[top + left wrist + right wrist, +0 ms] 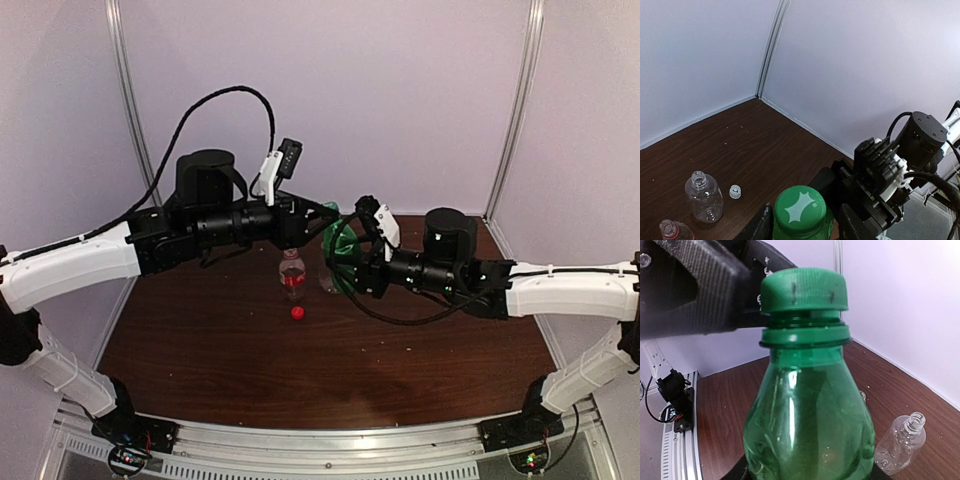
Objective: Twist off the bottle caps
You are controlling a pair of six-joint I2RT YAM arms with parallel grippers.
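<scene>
- Table (200,370): the near half lay bare, and walls (400,100) closed in the far and side edges.
- Right gripper (352,268) was clamped on the green bottle (807,415), near table centre.
- Left gripper (802,226) flanked the green cap (801,207). Could not tell whether it was clamped.
- Red cap (297,312) and white cap (735,191) lay loose beside the uncapped red-label bottle (292,278) and rounded bottle (704,197), crowding the space under the arms.

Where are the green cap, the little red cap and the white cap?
green cap (801,207), left wrist view, on its flat top with the pale star mark.
red cap (298,312), top external view, on the middle of its top.
white cap (735,191), left wrist view, on its top.
</scene>
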